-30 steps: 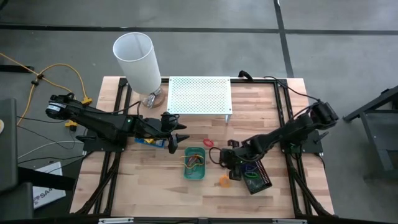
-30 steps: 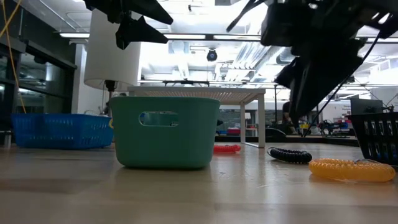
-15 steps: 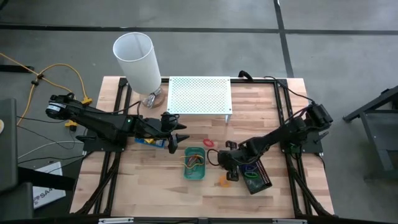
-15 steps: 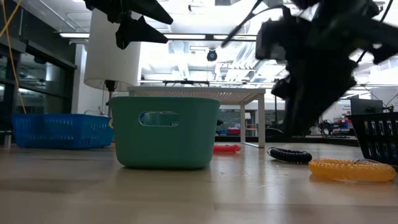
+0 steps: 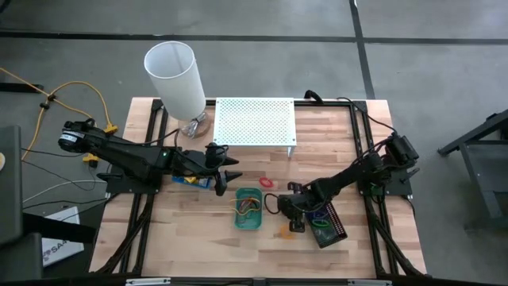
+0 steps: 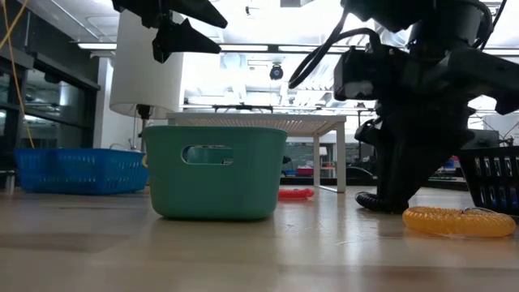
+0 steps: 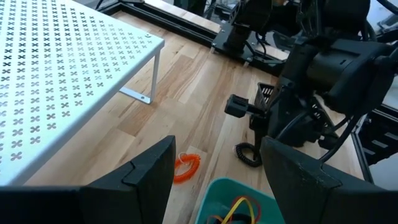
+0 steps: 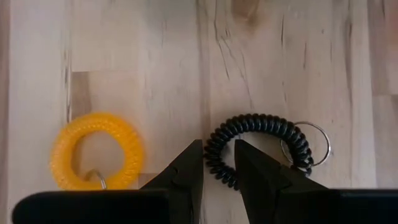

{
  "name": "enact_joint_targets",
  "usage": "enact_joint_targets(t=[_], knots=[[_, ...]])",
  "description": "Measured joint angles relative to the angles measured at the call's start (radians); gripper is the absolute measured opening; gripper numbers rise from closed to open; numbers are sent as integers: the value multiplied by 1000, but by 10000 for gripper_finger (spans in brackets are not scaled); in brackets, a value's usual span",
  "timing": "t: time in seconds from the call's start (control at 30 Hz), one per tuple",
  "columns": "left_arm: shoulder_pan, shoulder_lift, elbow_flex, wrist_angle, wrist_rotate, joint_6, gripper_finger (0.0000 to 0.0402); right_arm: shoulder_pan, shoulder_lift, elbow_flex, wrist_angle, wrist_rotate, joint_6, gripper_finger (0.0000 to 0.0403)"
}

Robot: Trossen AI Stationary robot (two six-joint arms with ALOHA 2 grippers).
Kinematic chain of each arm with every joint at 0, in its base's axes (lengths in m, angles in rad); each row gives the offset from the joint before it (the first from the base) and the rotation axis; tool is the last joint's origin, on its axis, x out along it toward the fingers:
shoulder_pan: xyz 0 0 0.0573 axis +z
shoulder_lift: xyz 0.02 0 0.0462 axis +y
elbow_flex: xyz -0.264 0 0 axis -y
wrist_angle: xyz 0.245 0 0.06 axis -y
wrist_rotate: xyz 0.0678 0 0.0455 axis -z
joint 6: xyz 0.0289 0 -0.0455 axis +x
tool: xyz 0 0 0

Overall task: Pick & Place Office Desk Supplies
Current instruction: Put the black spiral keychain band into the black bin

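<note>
Your table [image 5: 333, 143] carries, at 12 o'clock, the white perforated shelf [image 5: 255, 121], with the white lamp [image 5: 176, 77] at 11 o'clock beside it.

Left arm: waits at 9 o'clock, raised; left gripper [image 5: 225, 176] hangs above the wood just beside the blue tray [image 5: 190, 180], jaws wide, nothing in them.

Right arm: reaches in from 3 o'clock. Right gripper [image 8: 217, 163] is down at the table surface, jaws narrow, one finger on each side of the black coil ring [image 8: 258, 148]. The coil passes between the fingers; you cannot tell whether they touch it.

Green tray [image 5: 248, 207] sits near 6 o'clock, coloured rings inside, yellow and red ones visible. Black tray [image 5: 329, 226] lies at 5 o'clock, just beside the right gripper, a green ring in it.

Orange coil ring [image 8: 96, 151] lies flat on the table, near the black one but apart from it.

Red ring [image 5: 265, 182] lies at table centre, between shelf and green tray.
</note>
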Motion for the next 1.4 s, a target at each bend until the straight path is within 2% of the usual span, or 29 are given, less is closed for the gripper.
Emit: enact_joint_targets(t=[0.6, 1.03, 1.4], knots=[[0, 0, 0, 7, 0, 0, 230, 4, 43, 3, -4, 2, -6, 78], [0, 0, 0, 7, 0, 0, 230, 3, 45, 1, -6, 2, -6, 31], [0, 0, 0, 7, 0, 0, 230, 3, -3, 13, -47, -17, -57, 29]])
